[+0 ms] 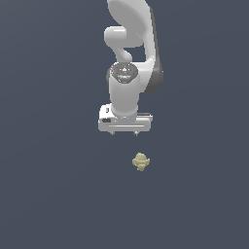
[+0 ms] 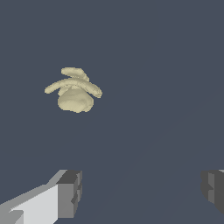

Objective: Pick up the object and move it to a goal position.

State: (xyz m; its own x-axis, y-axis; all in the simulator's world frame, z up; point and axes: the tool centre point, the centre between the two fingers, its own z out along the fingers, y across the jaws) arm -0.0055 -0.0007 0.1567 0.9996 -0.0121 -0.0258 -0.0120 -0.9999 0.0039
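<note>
Franka arm poised over bare dark floor: your gripper (image 1: 125, 132) hangs fingers spread, holding nothing, left of target in exterior view. Object (image 1: 141, 161), pale lumpy blob, lies just beyond, slightly right, untouched. Offset suggests approach unfinished; height above floor hard to judge. No goal marker visible.

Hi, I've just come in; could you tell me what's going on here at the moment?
A single white robot arm is set to pick up a small pale yellow-tan lumpy object and carry it to a goal position. Right now the gripper is open and holds nothing. The object lies apart from it on the plain dark surface; in the wrist view it sits ahead of the fingers, not between them. The pickup has not yet happened.
</note>
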